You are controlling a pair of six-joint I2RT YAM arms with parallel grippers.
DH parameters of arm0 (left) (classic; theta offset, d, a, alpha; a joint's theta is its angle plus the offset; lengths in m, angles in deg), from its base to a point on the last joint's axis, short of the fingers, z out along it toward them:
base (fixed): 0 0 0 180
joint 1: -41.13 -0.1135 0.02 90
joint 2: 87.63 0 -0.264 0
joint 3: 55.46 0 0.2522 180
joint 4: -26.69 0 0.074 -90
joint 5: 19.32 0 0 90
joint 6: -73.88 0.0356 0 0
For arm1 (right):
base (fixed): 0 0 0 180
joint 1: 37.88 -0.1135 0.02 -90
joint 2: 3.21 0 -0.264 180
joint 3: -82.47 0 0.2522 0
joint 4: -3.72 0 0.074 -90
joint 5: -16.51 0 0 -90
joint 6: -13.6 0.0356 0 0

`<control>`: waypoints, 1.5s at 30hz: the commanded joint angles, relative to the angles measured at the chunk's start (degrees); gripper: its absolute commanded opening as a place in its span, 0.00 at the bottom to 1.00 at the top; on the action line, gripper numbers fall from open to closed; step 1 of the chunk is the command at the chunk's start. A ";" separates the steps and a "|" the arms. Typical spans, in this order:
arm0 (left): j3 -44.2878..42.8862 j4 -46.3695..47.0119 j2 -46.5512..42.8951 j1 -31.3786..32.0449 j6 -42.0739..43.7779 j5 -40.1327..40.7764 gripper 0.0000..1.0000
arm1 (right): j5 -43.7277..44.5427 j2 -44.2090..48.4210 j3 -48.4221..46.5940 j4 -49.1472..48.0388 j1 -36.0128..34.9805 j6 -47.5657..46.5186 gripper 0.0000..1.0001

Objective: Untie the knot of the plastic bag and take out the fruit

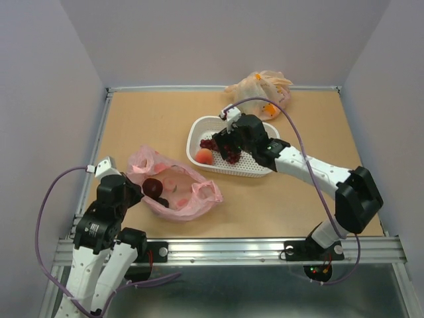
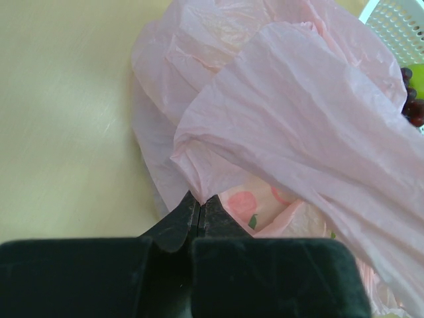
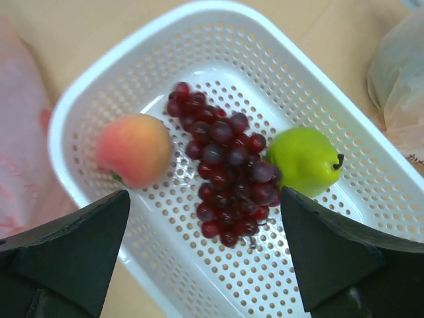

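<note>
The left gripper point(image 2: 200, 202) is clamping the plastic bag point(image 2: 298, 119) near the left edge; the plum point(image 1: 154, 188) is lying toward the near-left corner from the right gripper point(image 3: 205, 199) (jaws apart, over the basket point(image 3: 318, 86)).

No words, numbers or brand marks can be read in any view. There is a pink fruit picture point(image 2: 240, 201) with a green leaf on the bag point(image 2: 298, 132), without legible lettering.
</note>
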 commanded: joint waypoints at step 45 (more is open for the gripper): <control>-4.39 0.94 2.97 -0.20 4.57 -10.57 0.00 | -24.12 -30.85 -15.34 -36.92 -19.92 34.72 1.00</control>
